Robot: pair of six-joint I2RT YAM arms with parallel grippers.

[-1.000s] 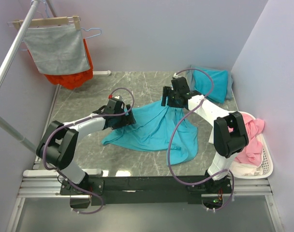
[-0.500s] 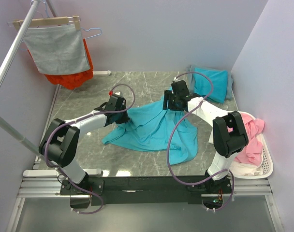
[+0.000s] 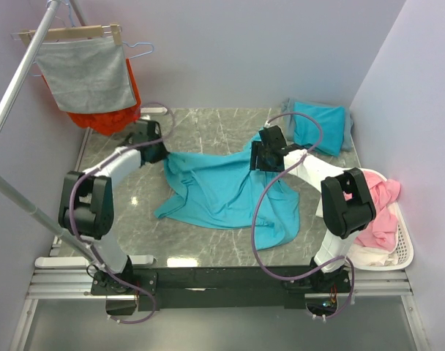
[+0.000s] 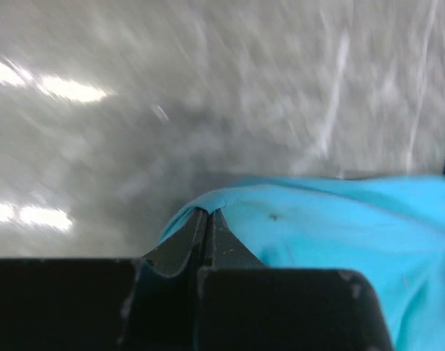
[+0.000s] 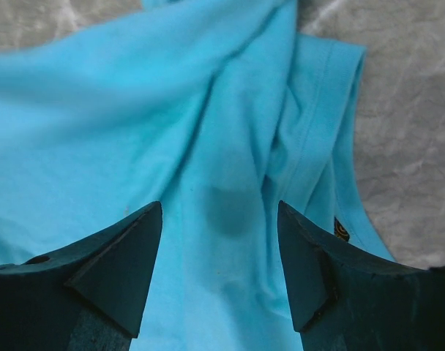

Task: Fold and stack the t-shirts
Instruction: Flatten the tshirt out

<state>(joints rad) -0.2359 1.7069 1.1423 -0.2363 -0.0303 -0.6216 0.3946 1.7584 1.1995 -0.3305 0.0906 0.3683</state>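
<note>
Pinching an edge of the spread turquoise cotton t-shirt (image 3: pixel 222 194) at 10 o'clock on the grey marble worktop (image 3: pixel 208 128), the left tool (image 4: pixel 208 216) is clamped tight. Over the shirt's 1 o'clock side the right tool (image 5: pixel 219 216) hangs wide apart, holding nothing.

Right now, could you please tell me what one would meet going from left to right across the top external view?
Hanging grey cloth → left gripper → spread-out t-shirt → folded t-shirt → laundry basket.

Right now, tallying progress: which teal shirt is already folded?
The shirt in the far right corner; the other shirt lies spread mid-table, held by the left gripper.
</note>
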